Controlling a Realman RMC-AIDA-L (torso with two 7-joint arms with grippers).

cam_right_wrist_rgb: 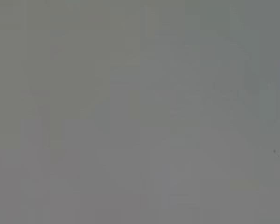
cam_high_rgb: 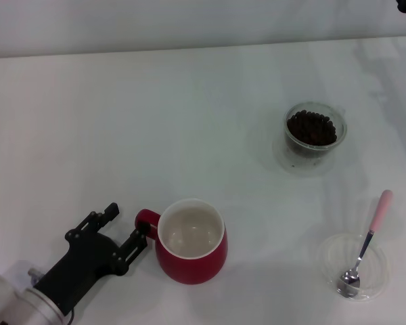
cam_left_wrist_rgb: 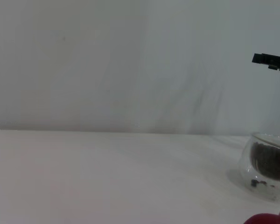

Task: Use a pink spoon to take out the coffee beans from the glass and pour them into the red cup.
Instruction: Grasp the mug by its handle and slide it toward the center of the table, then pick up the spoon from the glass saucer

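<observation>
white table [cam_high_rgb: 122,108] bearing, near edge, the red cup [cam_high_rgb: 191,242]; left gripper [cam_high_rgb: 127,229] beside its handle, fingers spread, grasping nothing. far right: the glass [cam_high_rgb: 315,130] holding the coffee beans [cam_high_rgb: 312,128]. near right: clear dish [cam_high_rgb: 335,254] with the pink spoon [cam_high_rgb: 367,242] leaning inside. right gripper partly seen, at the far right edge.

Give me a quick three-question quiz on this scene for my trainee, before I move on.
1. True or false: the pink spoon lies with its bowl in the flat clear dish.
2. Which vessel holds the coffee beans? A the red cup; B the glass.
3. Which gripper is at the red cup's handle?

Key: 1 true. 2 B. 3 the left gripper, fingers spread beside the handle.
</observation>
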